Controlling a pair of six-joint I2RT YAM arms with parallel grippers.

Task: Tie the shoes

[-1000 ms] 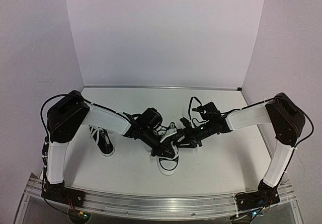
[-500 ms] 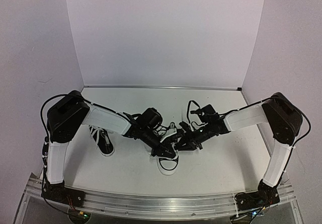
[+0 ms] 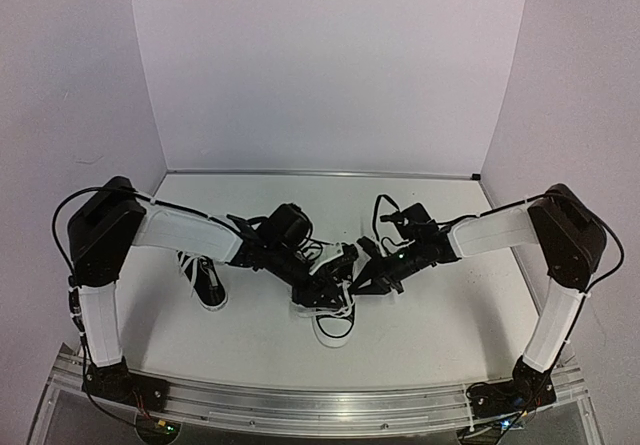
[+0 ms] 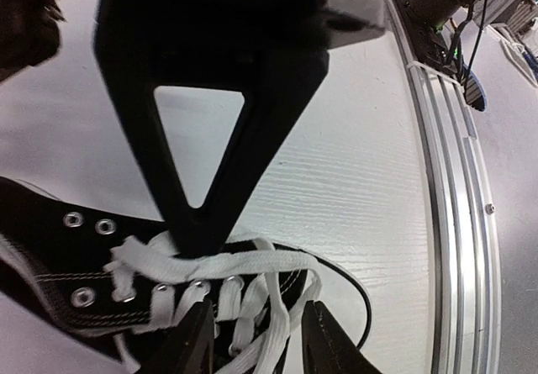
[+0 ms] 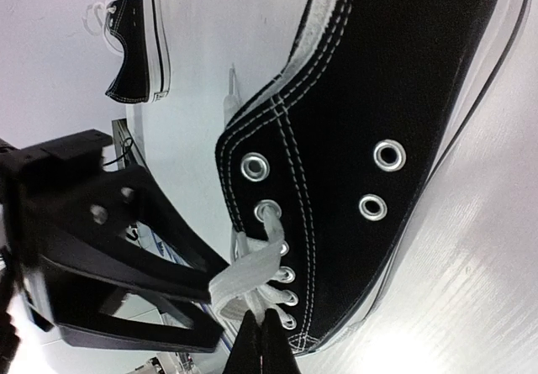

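One of the shoes (image 3: 332, 317) lies at the middle of the table, a black low-top with white laces (image 4: 227, 265). My left gripper (image 3: 322, 287) hovers over its lacing, open, with loose lace strands running between its fingers (image 4: 189, 340). In the left wrist view the left gripper (image 4: 252, 332) clamps nothing. My right gripper (image 3: 358, 283) reaches in from the right. The right gripper (image 5: 261, 336) is shut on a white lace loop (image 5: 248, 269) beside the eyelets of the shoe (image 5: 378, 97). The other shoe (image 3: 205, 283) lies at the left, apart from both grippers.
An aluminium rail (image 3: 320, 400) runs along the near table edge, with cables at its corners. White walls enclose the table on three sides. Both forearms cross low over the table's middle, fingertips nearly touching.
My left gripper has opened and let go of the lace, and its arm has shifted left. My right gripper has shut on the lace loop.
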